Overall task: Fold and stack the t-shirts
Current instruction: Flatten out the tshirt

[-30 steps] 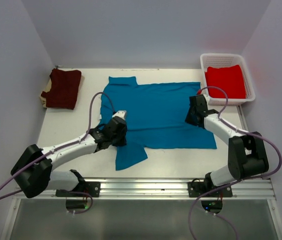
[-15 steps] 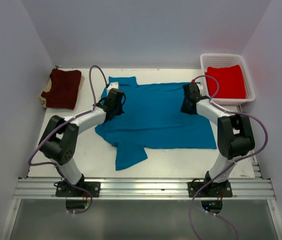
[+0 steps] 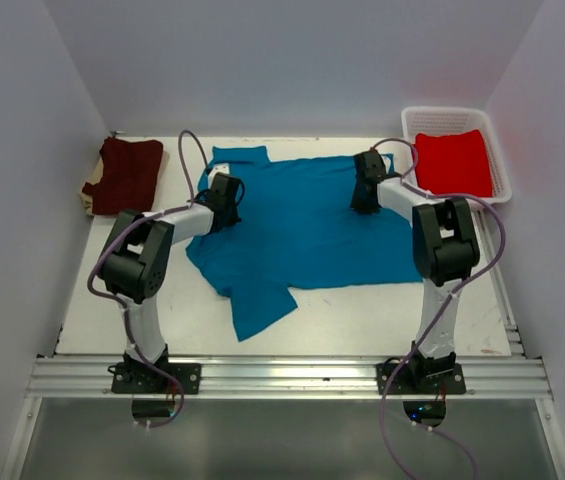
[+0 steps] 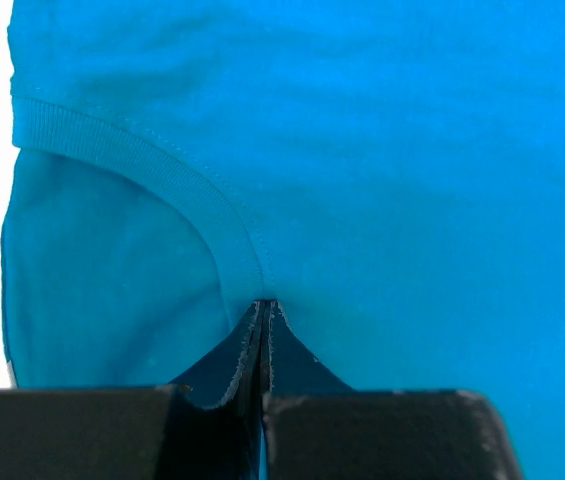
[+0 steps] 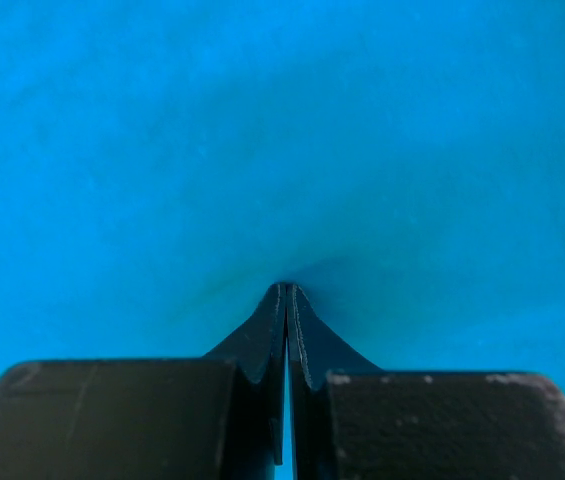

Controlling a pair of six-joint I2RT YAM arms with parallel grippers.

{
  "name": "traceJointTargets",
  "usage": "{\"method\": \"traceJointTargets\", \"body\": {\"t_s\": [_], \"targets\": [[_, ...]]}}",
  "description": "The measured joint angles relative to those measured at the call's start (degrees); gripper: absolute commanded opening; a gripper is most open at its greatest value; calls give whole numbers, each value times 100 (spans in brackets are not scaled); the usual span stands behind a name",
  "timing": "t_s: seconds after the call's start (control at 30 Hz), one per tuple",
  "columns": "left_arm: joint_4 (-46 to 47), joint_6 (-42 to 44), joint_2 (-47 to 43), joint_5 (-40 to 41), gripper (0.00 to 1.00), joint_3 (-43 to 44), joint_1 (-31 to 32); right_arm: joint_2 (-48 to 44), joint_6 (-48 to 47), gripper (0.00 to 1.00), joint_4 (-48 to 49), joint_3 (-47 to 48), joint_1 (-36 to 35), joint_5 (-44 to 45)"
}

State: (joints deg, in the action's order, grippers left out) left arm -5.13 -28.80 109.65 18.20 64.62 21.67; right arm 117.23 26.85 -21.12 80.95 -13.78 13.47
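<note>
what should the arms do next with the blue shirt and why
Probably keep both grippers low and slide the shirt a little farther toward the back of the table, then open them to grasp it afresh for the fold. The left gripper is shut on the teal t-shirt by its collar, the right gripper is shut on it toward its other end, and the shirt lies flat, unfolded.

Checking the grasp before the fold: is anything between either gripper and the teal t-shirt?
Nothing visible. The left gripper and the right gripper are each shut directly on the teal t-shirt, with its cloth puckered at their tips.

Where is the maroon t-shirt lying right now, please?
In the top view, the maroon t-shirt lies folded at the far left, just left of the spread teal t-shirt.
</note>
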Motion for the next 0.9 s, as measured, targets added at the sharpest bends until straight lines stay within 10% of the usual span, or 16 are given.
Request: {"method": "traceJointTargets", "body": {"t_s": [0.27, 0.53, 0.63, 0.7, 0.8, 0.9], "targets": [[66, 411, 743, -282, 0, 1003, -435, 970, -109, 0, -343, 1526, 37, -221], [-17, 846, 706, -741, 0, 1484, -603, 348, -188, 0, 570, 409, 68, -890], [-42, 927, -17, -850, 43, 1287, -564, -483, -186, 0, 1027, -601, 26, -1075], [-7, 894, -905, -852, 61, 986, -487, -1060, -181, 22, 1248, -1040, -15, -1167], [11, 815, -1998, -868, 62, 597, -240, -1799, -240, 50, 1353, -1272, -109, -1167], [-116, 682, -2861, -1032, 54, 142, 76, -2540, -289, 53, 1377, -1552, -306, -1060]]}}
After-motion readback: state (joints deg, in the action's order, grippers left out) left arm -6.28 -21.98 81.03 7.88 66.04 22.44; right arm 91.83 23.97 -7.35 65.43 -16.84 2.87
